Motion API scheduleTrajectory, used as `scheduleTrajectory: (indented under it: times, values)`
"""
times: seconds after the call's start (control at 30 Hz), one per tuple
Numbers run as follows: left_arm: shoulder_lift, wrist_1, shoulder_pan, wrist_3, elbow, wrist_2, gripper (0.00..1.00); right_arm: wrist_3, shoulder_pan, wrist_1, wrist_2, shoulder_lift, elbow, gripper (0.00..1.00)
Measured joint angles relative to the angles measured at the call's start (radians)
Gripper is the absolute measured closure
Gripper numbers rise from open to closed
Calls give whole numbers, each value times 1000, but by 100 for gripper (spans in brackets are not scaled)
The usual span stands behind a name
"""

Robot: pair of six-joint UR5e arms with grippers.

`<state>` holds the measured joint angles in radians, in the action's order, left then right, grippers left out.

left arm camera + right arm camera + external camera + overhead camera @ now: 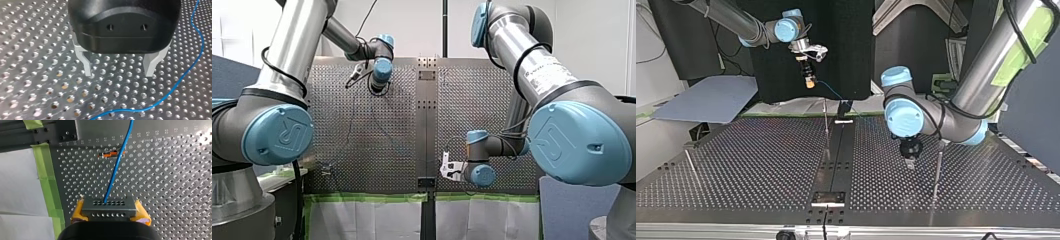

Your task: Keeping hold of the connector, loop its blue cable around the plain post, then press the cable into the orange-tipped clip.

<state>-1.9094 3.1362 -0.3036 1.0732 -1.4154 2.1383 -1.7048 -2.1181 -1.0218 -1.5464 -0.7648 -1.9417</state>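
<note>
Now, left gripper (118, 73): metal fingers spread, low over the perforated counter (37, 75).
blue cable (192, 62): I see it curving along the counter beside that gripper.
right gripper (110, 212): yellow-padded fingers pinching the connector (108, 206).
orange-tipped clip (108, 155): ahead of the connector, with the cable crossing its end; I cannot tell whether the cable is seated.

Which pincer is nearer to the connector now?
Right. My right pincer grips the connector between its pads; my left pincer hangs open over the table, away from it.

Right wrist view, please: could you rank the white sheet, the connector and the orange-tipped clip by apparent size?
1. white sheet
2. connector, though it sits nearest the camera
3. orange-tipped clip
</note>
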Motion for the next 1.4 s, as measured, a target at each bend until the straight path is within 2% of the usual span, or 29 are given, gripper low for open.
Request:
scheduleTrajectory:
  times: [0.4, 0.83, 1.07, 1.4]
  values:
    - [-96, -5, -4, -51, 0, 47, 1, -1, -3, 0, 0, 0, 0, 98]
    - [-118, -35, 6, -83, -18, 95, 1, -2, -9, -3, 0, 0, 0, 98]
    - [-132, -73, 8, -83, -33, 102, 1, -3, -13, -2, 0, 0, 0, 98]
    - [-222, -116, -4, -66, -34, 118, 1, -1, -23, -3, 0, 0, 0, 98]
